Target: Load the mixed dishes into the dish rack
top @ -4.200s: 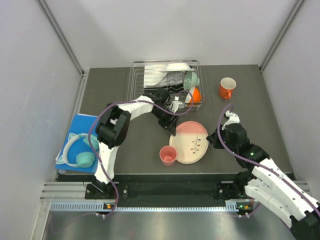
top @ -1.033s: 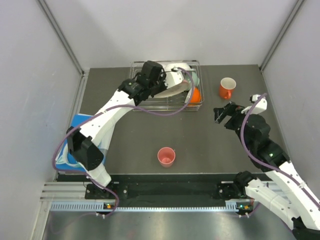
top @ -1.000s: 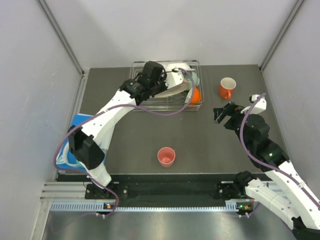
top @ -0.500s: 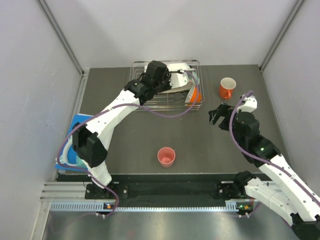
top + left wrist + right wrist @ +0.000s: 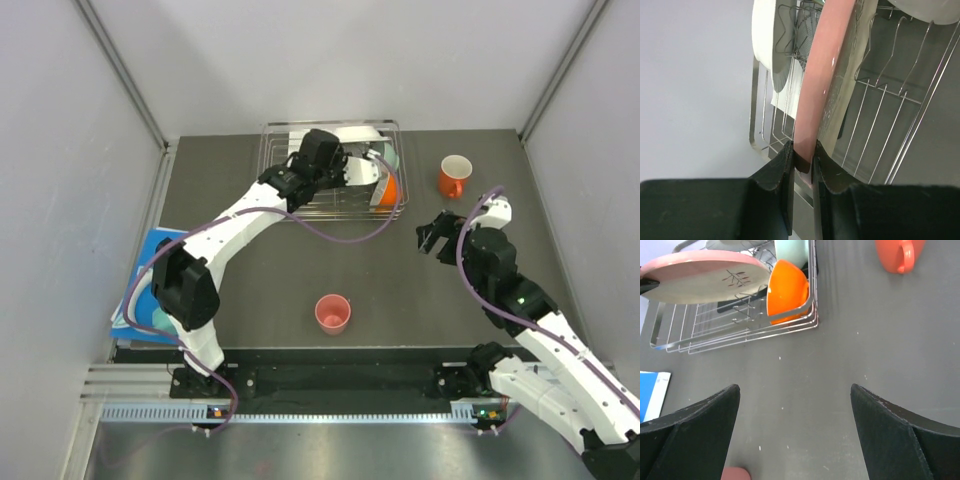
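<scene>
Dish rack [image 5: 272, 160] has the white plate [image 5: 767, 45], mint-green bowl [image 5: 790, 250] and orange bowl [image 5: 787, 290] in it; my left gripper [image 5: 802, 157] pinches the pale pink plate [image 5: 815, 90] by its rim, on edge over the wires; right gripper [image 5: 794, 387] spread wide, empty; orange mug [image 5: 895, 252] and small pink cup [image 5: 334, 312] not loaded yet lol

The right wrist view crops the orange mug [image 5: 894, 254].
</scene>
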You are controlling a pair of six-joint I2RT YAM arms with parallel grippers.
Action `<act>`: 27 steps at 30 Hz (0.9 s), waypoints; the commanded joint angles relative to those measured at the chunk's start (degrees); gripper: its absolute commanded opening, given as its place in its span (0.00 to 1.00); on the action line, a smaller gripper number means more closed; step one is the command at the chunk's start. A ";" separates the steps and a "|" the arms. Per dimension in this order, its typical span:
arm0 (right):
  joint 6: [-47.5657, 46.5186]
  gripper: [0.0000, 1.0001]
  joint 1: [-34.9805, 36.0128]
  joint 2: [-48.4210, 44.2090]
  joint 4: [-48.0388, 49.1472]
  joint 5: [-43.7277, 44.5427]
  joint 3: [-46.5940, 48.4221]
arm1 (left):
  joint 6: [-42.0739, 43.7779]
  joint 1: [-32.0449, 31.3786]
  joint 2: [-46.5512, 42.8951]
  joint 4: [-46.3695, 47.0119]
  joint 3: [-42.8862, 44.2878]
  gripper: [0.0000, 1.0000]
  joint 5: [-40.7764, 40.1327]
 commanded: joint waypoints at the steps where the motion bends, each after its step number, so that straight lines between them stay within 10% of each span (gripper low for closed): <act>1: 0.27 0.90 -1.21 -0.73 2.03 -1.02 -0.43 | 1.40 -0.49 -1.21 10.05 0.02 0.00 0.08; 14: 0.97 0.90 -2.00 -0.64 2.56 -1.99 -1.57 | 4.48 -2.07 0.46 10.32 -4.91 0.00 -0.44; 20: 1.06 0.90 -2.26 -0.73 2.38 -2.17 -1.84 | 2.02 -2.43 0.12 10.67 -4.91 0.59 -1.76; 21: 1.15 0.90 -2.26 -0.81 2.21 -2.25 -1.84 | 1.67 -2.43 -0.15 10.84 -5.08 0.82 -1.94; 27: 1.50 0.90 -2.62 0.06 2.38 -2.43 -1.49 | -0.53 -2.52 -2.52 10.31 -5.35 0.89 -2.82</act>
